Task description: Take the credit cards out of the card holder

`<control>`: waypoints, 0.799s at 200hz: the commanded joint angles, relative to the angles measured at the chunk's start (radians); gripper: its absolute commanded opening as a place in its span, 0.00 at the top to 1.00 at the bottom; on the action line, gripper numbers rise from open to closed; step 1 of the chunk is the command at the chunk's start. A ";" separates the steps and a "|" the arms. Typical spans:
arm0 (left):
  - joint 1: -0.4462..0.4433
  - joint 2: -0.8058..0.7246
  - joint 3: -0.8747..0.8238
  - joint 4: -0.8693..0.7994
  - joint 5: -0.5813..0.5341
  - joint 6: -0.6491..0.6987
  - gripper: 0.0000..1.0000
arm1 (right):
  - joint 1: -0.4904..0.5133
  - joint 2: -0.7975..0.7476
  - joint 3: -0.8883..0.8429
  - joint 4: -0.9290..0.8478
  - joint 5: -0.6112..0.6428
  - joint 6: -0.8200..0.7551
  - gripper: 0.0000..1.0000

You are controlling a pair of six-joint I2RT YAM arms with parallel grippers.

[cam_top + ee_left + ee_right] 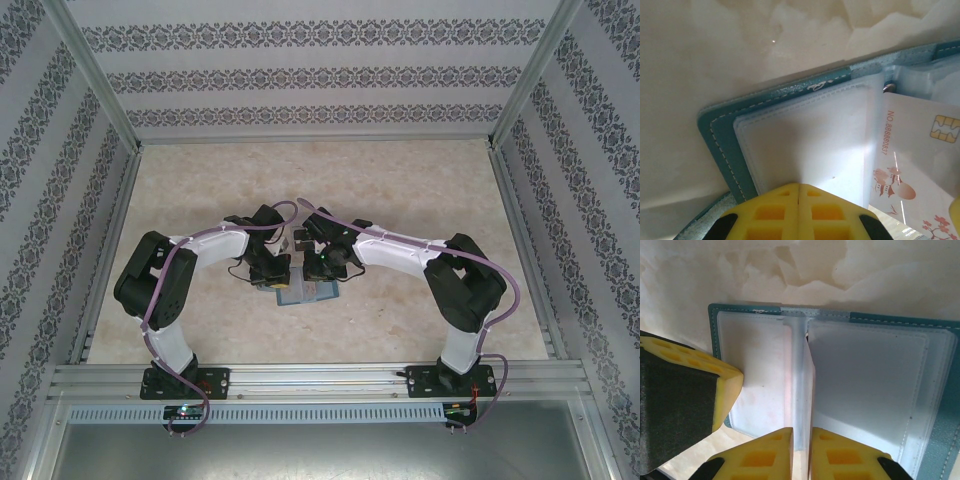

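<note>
**Ana:** Where is the card holder?

**Ben:** The card holder (305, 292) lies open and flat on the table (420, 200), between the two arms. Its teal rim faces outward and its cloudy plastic pockets face up.

**Ana:** And the grippers?

**Ben:** The left gripper (799, 202) has its yellow fingers pressed together with nothing between them. Its tips are down at the edge of a clear pocket (810, 145) on its own side, and it looks to be pinning that panel. The right gripper (801, 440) is closed to a narrow slit over the spine, with a pale sheet standing edge-on in the slit. Judging from the left wrist view, that sheet is the pale card (920, 160), with its chip and red print showing, tilted up off the pockets. Whether a clear sleeve is pinched along with it cannot be told.

**Ana:** How should the card handle?

**Ben:** It is probably light, thin and springy, stiff enough to keep its shape. The glossy faces could slip on the pads, so the best hold is flat across both faces, close to a short edge. The holder itself is soft and light and would likely drag along unless it is held down, because the plastic may cling to the card.

**Ana:** Are there more cards inside?

**Ben:** The pockets are too frosted to tell.
</note>
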 commanded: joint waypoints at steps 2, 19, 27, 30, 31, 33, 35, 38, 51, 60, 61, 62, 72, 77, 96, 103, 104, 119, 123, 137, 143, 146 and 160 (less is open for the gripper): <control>0.010 0.038 -0.033 -0.020 -0.074 0.021 1.00 | 0.011 -0.004 -0.006 -0.007 -0.019 0.017 0.85; 0.010 0.037 -0.032 -0.022 -0.074 0.021 1.00 | 0.012 -0.007 -0.004 -0.010 -0.016 0.014 0.87; 0.010 0.035 -0.032 -0.023 -0.074 0.019 1.00 | 0.011 -0.007 -0.002 -0.016 -0.012 0.012 0.89; 0.010 0.035 -0.032 -0.023 -0.074 0.020 1.00 | 0.011 -0.008 -0.001 -0.018 -0.009 0.011 0.89; 0.009 0.034 -0.032 -0.023 -0.074 0.020 1.00 | 0.011 -0.008 0.000 -0.019 -0.007 0.010 0.90; 0.009 0.034 -0.033 -0.023 -0.074 0.020 1.00 | 0.011 -0.008 0.000 -0.020 -0.006 0.009 0.90; 0.009 0.034 -0.031 -0.022 -0.075 0.019 1.00 | 0.011 -0.008 0.001 -0.022 -0.005 0.008 0.90; 0.009 0.034 -0.030 -0.023 -0.074 0.020 1.00 | 0.012 -0.008 0.003 -0.025 -0.001 0.006 0.91; 0.010 0.031 -0.028 -0.026 -0.075 0.020 1.00 | 0.011 -0.009 0.009 -0.039 0.012 -0.001 0.92; 0.010 0.029 -0.024 -0.029 -0.076 0.021 1.00 | 0.011 -0.011 0.012 -0.044 0.019 -0.005 0.93; 0.010 0.028 -0.024 -0.028 -0.077 0.021 1.00 | 0.011 -0.011 0.012 -0.045 0.020 -0.006 0.93; 0.009 0.027 -0.025 -0.029 -0.076 0.021 1.00 | 0.012 -0.012 0.012 -0.045 0.020 -0.006 0.93; 0.009 0.024 -0.022 -0.031 -0.078 0.021 1.00 | 0.009 -0.018 0.014 -0.047 0.025 -0.009 0.94; 0.010 0.022 -0.022 -0.032 -0.078 0.022 1.00 | 0.009 -0.021 0.014 -0.047 0.026 -0.009 0.94; 0.009 0.015 -0.017 -0.036 -0.079 0.023 1.00 | 0.005 -0.033 0.017 -0.047 0.029 -0.014 0.94; 0.010 0.012 -0.014 -0.038 -0.078 0.021 1.00 | 0.003 -0.038 0.019 -0.051 0.031 -0.015 0.94; 0.009 0.012 -0.014 -0.039 -0.079 0.021 1.00 | 0.003 -0.039 0.019 -0.052 0.030 -0.015 0.94; 0.010 0.000 -0.011 -0.038 -0.074 0.023 1.00 | 0.000 -0.050 0.022 -0.053 0.035 -0.021 0.94; 0.010 -0.001 -0.010 -0.039 -0.073 0.024 0.99 | -0.001 -0.052 0.023 -0.055 0.035 -0.023 0.94; 0.010 -0.010 0.001 -0.042 -0.075 0.021 0.98 | -0.004 -0.059 0.028 -0.064 0.038 -0.032 0.94; 0.009 -0.013 0.006 -0.044 -0.075 0.021 0.98 | -0.008 -0.064 0.029 -0.067 0.038 -0.036 0.95; 0.009 -0.015 0.008 -0.046 -0.075 0.021 0.98 | -0.010 -0.065 0.029 -0.068 0.039 -0.038 0.95; 0.009 -0.027 0.020 -0.052 -0.075 0.020 0.97 | -0.016 -0.075 0.033 -0.078 0.039 -0.051 0.95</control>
